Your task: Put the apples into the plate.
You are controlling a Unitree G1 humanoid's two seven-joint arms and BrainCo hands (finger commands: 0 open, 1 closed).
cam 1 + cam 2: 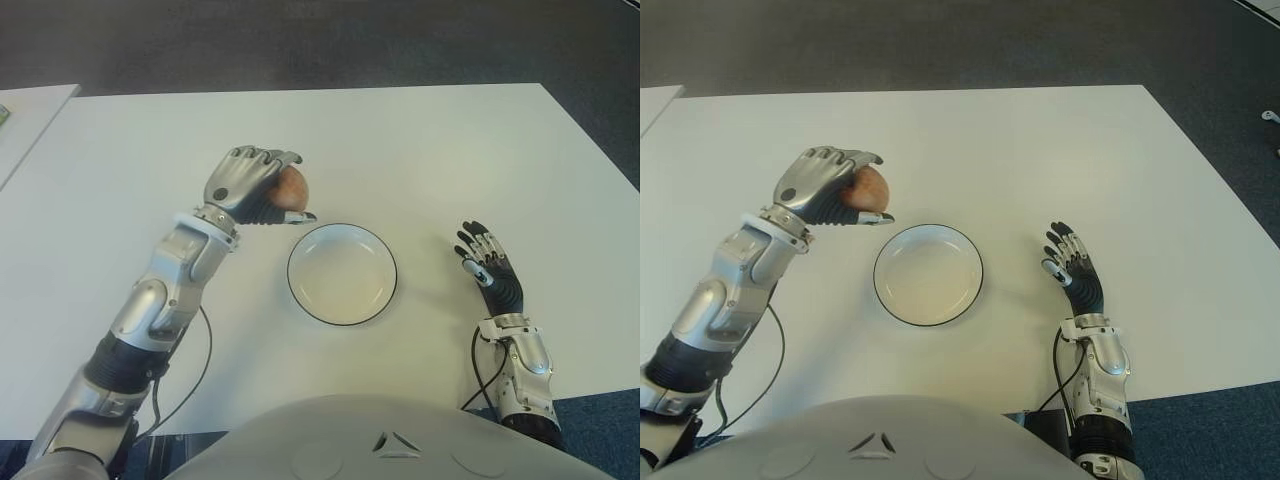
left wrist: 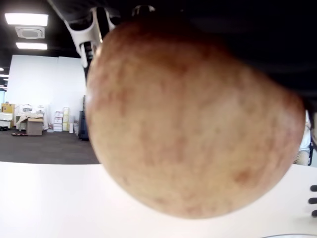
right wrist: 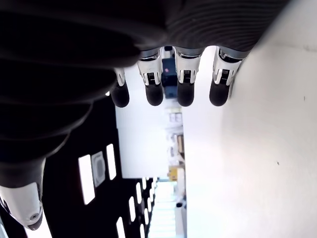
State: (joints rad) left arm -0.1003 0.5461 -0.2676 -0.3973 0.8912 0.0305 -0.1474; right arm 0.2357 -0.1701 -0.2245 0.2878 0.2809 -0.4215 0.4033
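A reddish-brown apple (image 1: 294, 189) is held in my left hand (image 1: 256, 186), whose fingers curl over it above the table, just left of and beyond the plate. The apple (image 2: 193, 119) fills the left wrist view. The white plate (image 1: 379, 302) with a dark rim lies at the table's middle and holds nothing. My right hand (image 1: 486, 258) shows to the right of the plate, fingers stretched out and holding nothing.
The white table (image 1: 420, 150) spreads wide around the plate. A second white table's corner (image 1: 30, 110) shows at the far left. Dark carpet (image 1: 300, 40) lies beyond the far edge.
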